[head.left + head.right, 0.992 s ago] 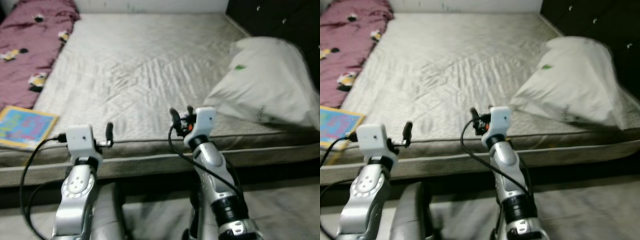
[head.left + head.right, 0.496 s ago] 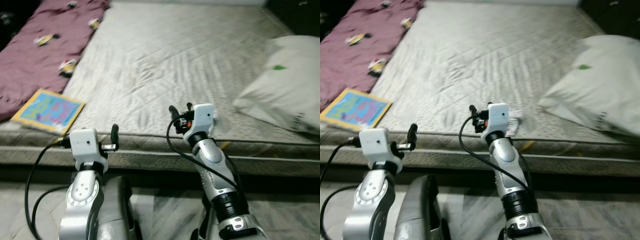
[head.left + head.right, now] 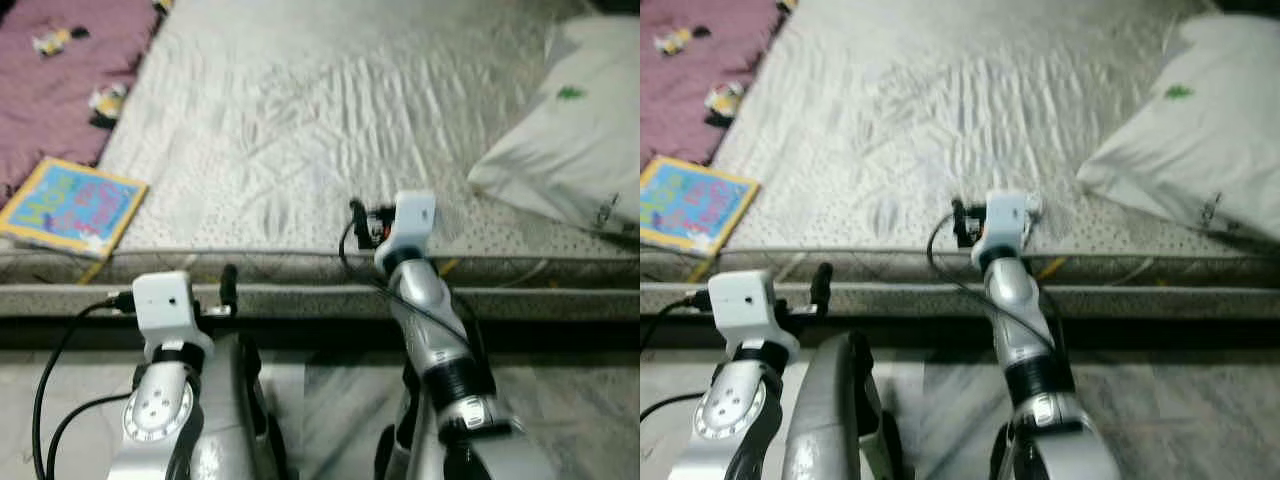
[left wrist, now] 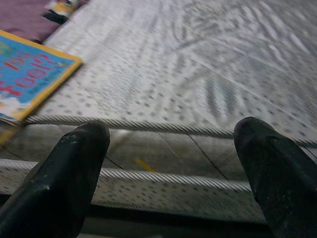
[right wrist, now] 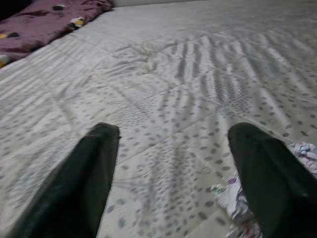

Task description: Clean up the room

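Facing the bed [image 3: 300, 120] from its near long edge, you have both arms raised and nothing in either gripper. The right gripper [image 5: 171, 168] hovers over the near edge of the mattress, jaws spread wide and empty. Just beside one of its fingers [image 5: 267, 173] lies a small crumpled scrap [image 5: 237, 198] of patterned paper or cloth on the sheet; that looks like the nearest piece of clutter, and probably the thing to pick up now. The left gripper [image 4: 168, 163] sits slightly higher, in front of the mattress side, jaws also released and empty.

To take the scrap cleanly, swing the right wrist toward it until it lies between the fingers rather than outside them. Then come down until the tips just touch the sheet before closing. The scrap is thin and flimsy, so a pinch from too high will likely miss it, and pressing too hard may gather up the quilted sheet with it.

Other things wait on the bed. A colourful book [image 3: 70, 205] rests at the near edge toward the left corner, next to the maroon blanket [image 3: 60, 70]. A white pillow [image 3: 570, 140] leans at the right end. The book is nearer your left gripper, so leave it for that arm.
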{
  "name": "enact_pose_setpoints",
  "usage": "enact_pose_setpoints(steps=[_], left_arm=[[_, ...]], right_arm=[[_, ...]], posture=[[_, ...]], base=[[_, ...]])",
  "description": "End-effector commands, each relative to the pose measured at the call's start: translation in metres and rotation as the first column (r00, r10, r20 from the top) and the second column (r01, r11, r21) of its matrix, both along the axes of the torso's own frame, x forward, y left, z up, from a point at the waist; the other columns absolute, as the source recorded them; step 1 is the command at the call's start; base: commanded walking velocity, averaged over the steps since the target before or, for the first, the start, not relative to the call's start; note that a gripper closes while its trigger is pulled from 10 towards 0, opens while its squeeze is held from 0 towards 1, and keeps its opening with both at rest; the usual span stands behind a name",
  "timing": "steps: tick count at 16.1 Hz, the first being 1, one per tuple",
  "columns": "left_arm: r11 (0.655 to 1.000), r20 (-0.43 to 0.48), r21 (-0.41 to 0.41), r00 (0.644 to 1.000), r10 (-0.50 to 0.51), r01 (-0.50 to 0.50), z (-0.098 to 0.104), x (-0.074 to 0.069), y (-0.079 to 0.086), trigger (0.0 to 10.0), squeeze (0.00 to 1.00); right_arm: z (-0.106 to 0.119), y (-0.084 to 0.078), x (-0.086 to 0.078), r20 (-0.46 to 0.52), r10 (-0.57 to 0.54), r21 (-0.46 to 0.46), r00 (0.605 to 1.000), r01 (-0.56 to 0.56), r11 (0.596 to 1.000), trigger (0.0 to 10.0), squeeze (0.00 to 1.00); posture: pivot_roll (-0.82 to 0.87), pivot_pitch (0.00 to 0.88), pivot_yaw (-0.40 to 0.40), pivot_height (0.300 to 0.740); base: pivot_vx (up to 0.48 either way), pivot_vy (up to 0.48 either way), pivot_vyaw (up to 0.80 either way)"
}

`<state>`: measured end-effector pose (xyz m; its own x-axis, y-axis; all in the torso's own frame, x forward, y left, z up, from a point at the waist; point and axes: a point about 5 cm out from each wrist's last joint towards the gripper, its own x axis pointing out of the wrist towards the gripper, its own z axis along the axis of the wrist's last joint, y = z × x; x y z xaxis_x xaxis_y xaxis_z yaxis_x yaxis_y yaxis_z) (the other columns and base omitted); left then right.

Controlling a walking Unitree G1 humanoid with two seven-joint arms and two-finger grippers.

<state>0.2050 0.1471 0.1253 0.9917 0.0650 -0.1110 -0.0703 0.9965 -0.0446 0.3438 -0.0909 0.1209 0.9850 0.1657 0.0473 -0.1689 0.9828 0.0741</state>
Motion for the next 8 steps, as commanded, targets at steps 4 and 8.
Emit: enact_pose_setpoints(steps=[4, 8], left_arm=[[1.000, -0.032, 0.011, 0.999, -0.001, 0.002, 0.005, -0.011, 0.001, 10.0, 0.00], [1.000, -0.067, 0.006, 0.998, -0.009, 0.010, 0.005, -0.019, -0.004, 10.0, 0.00]], right_arm=[[0.006, 0.011, 0.016, -0.004, -0.005, -0.042, 1.000, 0.005, 0.999, 10.0, 1.00], [0.016, 0.028, 0.029, 0.011, -0.056, -0.162, 0.998, 0.057, 0.985, 10.0, 0.91]], posture=[[0.15, 0.292, 0.022, 0.515], [0.17, 0.316, 0.018, 0.515]], base=[[0.000, 0.000, 0.00], [0.000, 0.000, 0.00]])
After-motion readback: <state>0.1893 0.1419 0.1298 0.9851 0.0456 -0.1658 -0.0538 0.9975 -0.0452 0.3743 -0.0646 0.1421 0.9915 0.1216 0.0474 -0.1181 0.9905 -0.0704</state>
